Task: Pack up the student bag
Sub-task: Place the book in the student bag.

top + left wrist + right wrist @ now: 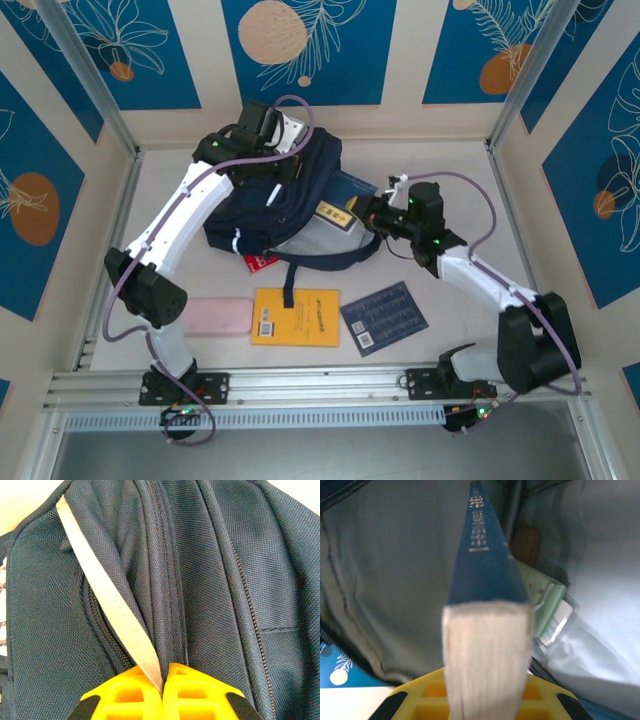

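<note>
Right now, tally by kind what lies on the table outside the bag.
Books: 2 (yellow book, navy book)
Pink case: 1
Red item, partly under the bag, kind unclear: 1
Total: 4

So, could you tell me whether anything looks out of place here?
Only a red item sticks out from under the near edge of the student bag, seemingly pinned by it, while the yellow book has the end of a bag strap lying on it.

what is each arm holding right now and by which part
The left fingers pinch the dark navy fabric backpack by its pale woven strip. The right fingers clamp the thick blue-covered book by its near end, page edges showing.
</note>
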Robot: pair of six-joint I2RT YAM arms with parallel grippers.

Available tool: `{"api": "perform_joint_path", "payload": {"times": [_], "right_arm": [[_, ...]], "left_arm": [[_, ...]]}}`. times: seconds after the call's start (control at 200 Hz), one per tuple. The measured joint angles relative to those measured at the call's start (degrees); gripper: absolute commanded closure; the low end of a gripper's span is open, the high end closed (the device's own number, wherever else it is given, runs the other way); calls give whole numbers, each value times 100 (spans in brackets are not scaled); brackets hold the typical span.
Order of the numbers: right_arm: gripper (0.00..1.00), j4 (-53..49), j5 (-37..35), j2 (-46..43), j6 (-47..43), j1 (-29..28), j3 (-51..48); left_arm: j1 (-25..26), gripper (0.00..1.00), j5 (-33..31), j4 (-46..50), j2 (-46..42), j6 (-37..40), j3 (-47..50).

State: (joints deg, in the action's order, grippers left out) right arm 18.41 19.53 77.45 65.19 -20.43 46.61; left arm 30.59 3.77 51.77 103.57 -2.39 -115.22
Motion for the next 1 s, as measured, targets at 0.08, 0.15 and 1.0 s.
{"api": "perform_joint_path", "payload": {"times": [0.08,0.15,1.0], "right_arm": [[100,83,-2,511,81,-138,413],[100,81,-59,988,87,-264,800],[27,-496,-918,3630,-363,-970,3215]], "left_arm": [[-11,100,57,-31,-4,0,15],[-28,100,92,-85,-24,0,66],[-890,100,732,-1316,-479,-868,1005]]}}
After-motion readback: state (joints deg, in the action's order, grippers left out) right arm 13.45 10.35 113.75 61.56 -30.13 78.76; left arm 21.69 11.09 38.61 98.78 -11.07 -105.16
